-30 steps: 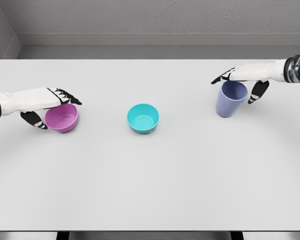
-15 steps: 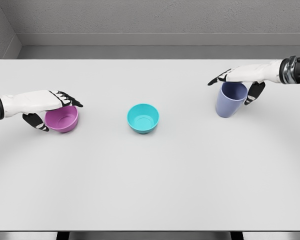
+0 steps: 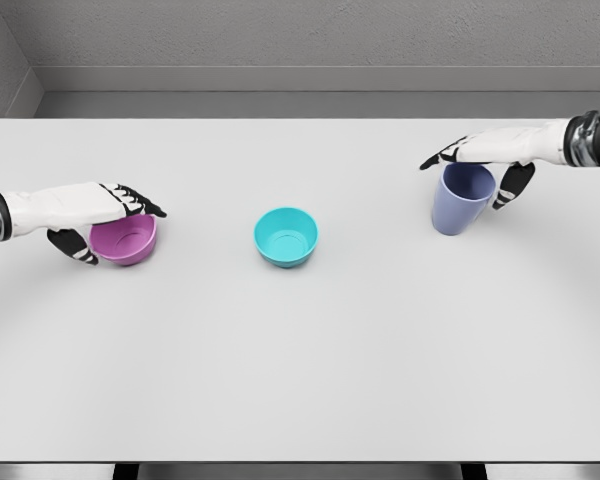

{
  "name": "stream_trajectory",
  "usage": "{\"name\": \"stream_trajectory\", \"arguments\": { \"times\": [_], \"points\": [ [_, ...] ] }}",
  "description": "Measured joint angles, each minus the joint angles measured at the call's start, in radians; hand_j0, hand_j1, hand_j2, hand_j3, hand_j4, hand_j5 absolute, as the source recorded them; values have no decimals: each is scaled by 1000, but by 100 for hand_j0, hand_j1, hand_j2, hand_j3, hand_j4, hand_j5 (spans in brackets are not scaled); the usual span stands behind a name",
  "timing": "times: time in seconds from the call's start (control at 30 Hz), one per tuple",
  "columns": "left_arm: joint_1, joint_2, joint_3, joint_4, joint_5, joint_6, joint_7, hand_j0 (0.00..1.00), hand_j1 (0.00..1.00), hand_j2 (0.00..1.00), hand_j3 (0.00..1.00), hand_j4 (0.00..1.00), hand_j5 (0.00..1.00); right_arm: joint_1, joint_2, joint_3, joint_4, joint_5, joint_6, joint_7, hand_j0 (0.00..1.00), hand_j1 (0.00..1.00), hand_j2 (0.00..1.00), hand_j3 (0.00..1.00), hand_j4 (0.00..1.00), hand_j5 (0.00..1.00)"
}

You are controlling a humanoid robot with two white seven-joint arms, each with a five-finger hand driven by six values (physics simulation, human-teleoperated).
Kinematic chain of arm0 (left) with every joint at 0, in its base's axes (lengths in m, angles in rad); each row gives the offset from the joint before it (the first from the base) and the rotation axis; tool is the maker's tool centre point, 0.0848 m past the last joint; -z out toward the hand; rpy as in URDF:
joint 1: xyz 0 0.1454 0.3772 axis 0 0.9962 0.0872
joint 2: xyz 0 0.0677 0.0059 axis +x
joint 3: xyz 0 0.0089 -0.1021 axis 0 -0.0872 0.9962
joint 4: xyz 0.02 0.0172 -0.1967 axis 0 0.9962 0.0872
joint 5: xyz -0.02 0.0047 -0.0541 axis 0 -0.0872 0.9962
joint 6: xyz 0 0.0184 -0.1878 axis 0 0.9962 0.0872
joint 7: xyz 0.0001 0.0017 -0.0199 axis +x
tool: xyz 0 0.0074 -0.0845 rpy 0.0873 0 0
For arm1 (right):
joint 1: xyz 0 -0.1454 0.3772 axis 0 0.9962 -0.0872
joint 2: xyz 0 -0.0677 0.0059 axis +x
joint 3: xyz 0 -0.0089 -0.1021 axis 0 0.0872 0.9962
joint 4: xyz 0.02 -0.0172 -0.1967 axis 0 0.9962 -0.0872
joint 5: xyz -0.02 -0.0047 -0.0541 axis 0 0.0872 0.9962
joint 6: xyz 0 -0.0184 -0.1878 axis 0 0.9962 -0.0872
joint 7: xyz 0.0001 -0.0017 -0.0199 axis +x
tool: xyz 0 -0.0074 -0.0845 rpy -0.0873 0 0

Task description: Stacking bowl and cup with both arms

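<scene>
A purple bowl (image 3: 125,241) stands on the white table (image 3: 300,380) at the left. My left hand (image 3: 105,222) straddles it, fingers (image 3: 138,201) stretched over its far rim and thumb at its near left side, without clamping it. A teal bowl (image 3: 286,236) sits alone at the centre. At the right stands a blue-violet cup (image 3: 461,199). My right hand (image 3: 477,172) hovers at its rim, fingers (image 3: 443,155) reaching over the far edge and thumb beside its right wall, a small gap showing. Both hands look open.
The table's far edge is parted from a grey wall by a strip of grey floor; its front edge runs along the bottom of the view. Wide bare surface lies between the teal bowl and each side object, and across the whole front half.
The left hand has sunk slightly over the purple bowl. The right hand's thumb has drawn a little nearer the cup. Both bowls and the cup stay where they were.
</scene>
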Motion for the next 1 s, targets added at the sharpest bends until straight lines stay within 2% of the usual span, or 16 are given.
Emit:
{"name": "stream_trajectory", "arguments": {
  "times": [0.27,0.43,0.57,0.77,1.0],
  "points": [
    [2,-1,0,-1,-9,0,1,86,86,86,86,86,86,-3,-3,0,-2,0,0,0,100,100,100,100,100,100],
    [3,-1,1,-1,-10,0,1,81,81,81,81,81,81,-5,-5,0,-9,0,0,0,100,100,100,100,100,100],
    [6,0,1,-1,-7,1,2,73,73,73,73,73,73,-6,-12,0,-13,-1,0,0,100,100,100,100,100,100],
    [6,1,0,-1,-9,0,1,68,68,68,68,68,68,-6,-19,1,-19,-1,0,0,100,100,100,100,100,100],
    [8,1,1,-7,-10,0,0,66,66,66,66,66,66,-8,-25,1,-32,-3,0,0,100,100,100,100,100,100]
  ]
}}
